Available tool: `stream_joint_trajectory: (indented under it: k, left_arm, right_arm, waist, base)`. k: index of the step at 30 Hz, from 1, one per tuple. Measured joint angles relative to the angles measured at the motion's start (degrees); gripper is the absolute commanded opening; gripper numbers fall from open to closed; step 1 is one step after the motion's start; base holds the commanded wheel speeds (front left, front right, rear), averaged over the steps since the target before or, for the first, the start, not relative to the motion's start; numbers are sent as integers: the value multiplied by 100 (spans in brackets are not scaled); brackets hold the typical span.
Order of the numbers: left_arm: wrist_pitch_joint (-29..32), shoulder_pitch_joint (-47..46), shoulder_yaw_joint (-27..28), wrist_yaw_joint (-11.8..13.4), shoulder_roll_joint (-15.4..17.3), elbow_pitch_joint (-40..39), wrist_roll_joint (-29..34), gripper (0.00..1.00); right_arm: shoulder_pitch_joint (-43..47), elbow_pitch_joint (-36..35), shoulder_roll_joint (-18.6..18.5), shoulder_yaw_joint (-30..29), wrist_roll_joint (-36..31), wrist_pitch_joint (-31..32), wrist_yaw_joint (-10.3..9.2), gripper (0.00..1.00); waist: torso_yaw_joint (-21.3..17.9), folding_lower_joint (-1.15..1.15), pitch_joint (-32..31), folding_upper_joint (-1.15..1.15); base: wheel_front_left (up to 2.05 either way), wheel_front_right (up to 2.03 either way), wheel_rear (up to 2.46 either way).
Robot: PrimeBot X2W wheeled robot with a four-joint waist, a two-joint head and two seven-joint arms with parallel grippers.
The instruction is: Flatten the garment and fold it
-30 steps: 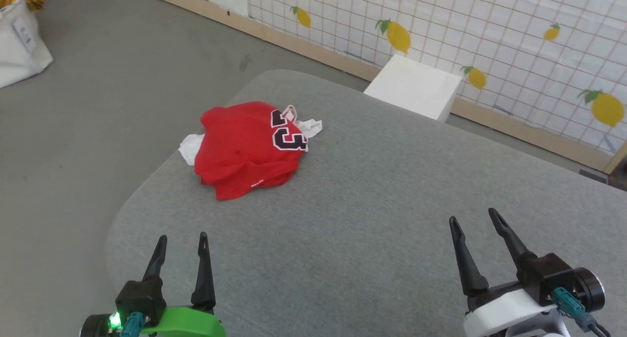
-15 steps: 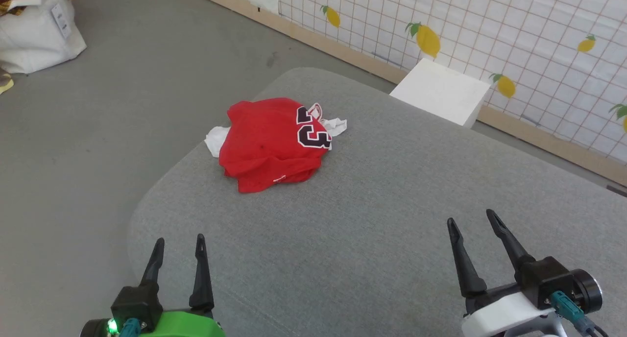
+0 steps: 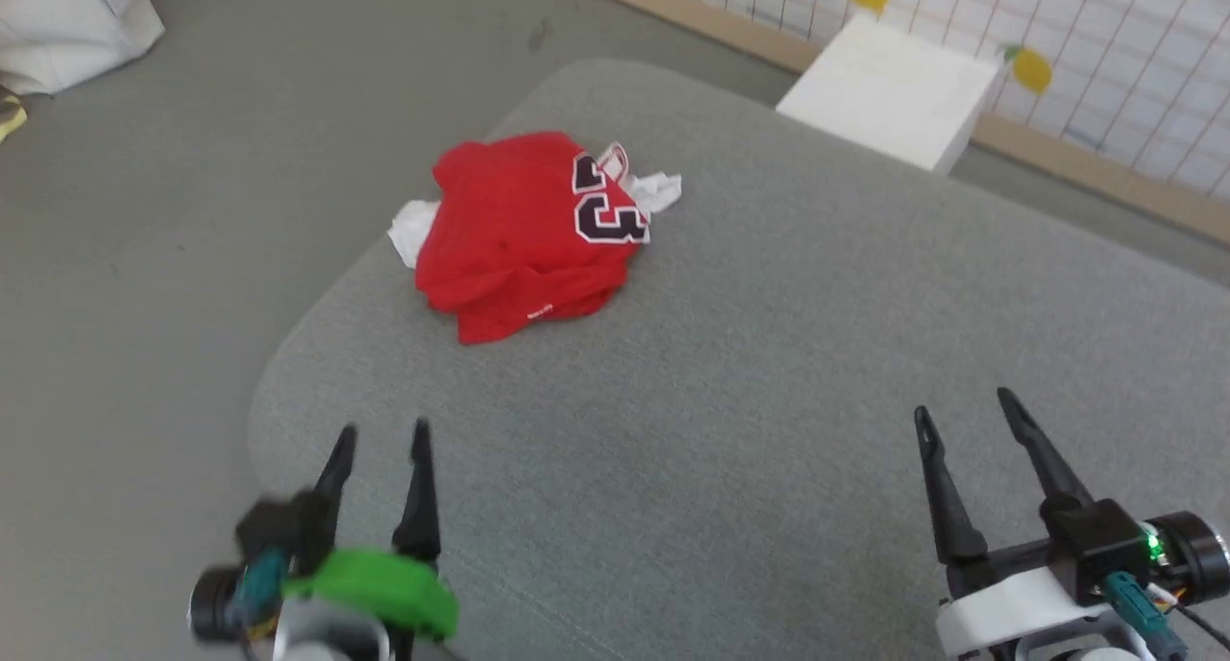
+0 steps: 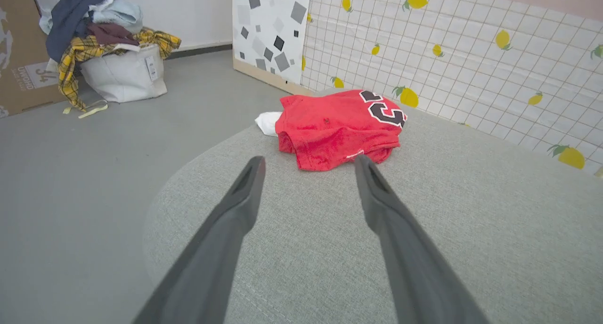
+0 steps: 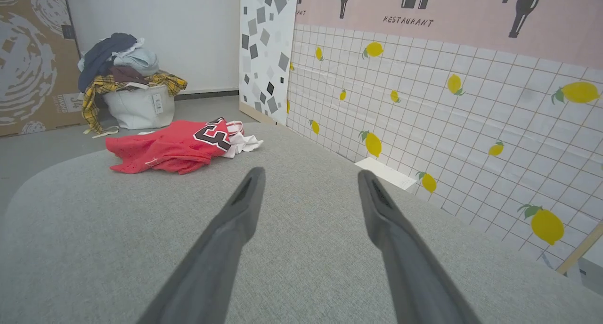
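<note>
Left gripper (image 3: pixel 382 432) and right gripper (image 3: pixel 966 403) hang well short of the garment (image 3: pixel 509 229), jaws spread, both empty. It's a crumpled heap, so I'd pinch two outer edges, not the bunched middle. The grey padded table (image 3: pixel 769 373) ends just beside the garment. Beyond it: white box (image 3: pixel 889 94), lemon-print wall (image 5: pixel 424 102), laundry bag (image 4: pixel 122 76).

A crumpled red jersey (image 3: pixel 519 233) lies near the far left edge of the grey desk (image 3: pixel 769 354), a black "3" facing up. The left end effector (image 3: pixel 382 428) and right end effector (image 3: pixel 964 403) hang over the near side, jaws apart, empty, well apart from it.
</note>
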Motion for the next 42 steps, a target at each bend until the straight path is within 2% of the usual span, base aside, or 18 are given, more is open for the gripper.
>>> stream_joint_trajectory:
  k: [2,5,14,21,27,33,38,39,40,42]
  left_arm:
    - [345,-406,-64,-203,136,309,-101,100]
    - [697,-966,-29,-354,293,689,-367,100]
    - [1618,-2781,40,-586,985,1822,-817,100]
    - [2522,-3969,-80,-643,1488,2688,-1206,100]
    - [3344,-4824,45,-645,1840,3348,-1746,100]
    - [4051,-5188,-49,-646,2080,3921,-2172,100]
    - [4463,-5352,-221,-645,2313,4077,-2586,100]
    - [4574,-5360,-293,-644,2369,4065,-2696,26]
    - [4675,-5366,-367,-643,2441,4021,-2828,0]
    - [4745,-5361,-515,-643,2531,3921,-3054,0]
  right_arm:
    - [-9,-103,-24,-26,-99,-1,0,100]
    - [-55,-291,-75,-37,-145,27,0,100]
    - [-269,-1131,-382,-83,-176,335,0,100]
    - [-452,-1686,-569,-158,-164,556,0,100]
    - [-592,-2011,-656,-232,-144,651,0,100]
    - [-645,-2135,-690,-296,-135,661,0,100]
    - [-693,-2165,-694,-349,-129,661,0,100]
    - [-694,-2170,-693,-357,-129,661,0,100]
    - [-695,-2171,-691,-366,-129,661,0,100]
    - [-695,-2165,-687,-388,-131,661,0,100]
  waist:
    - [-46,0,176,0]
    - [-135,0,429,0]
    - [-514,0,1259,0]
    - [-843,1,1947,0]
    - [-1125,1,2522,0]
    - [-1413,1,2959,0]
    - [-1619,1,3194,0]
    - [-1651,0,3230,0]
    - [-1680,0,3256,1]
    - [-1710,0,3275,0]
  base:
    - [0,0,0]
    - [0,0,0]
    - [0,0,0]
    - [0,0,0]
    - [0,0,0]
    - [0,0,0]
    - [0,0,0]
    - [0,0,0]
    - [0,0,0]
    - [0,0,0]
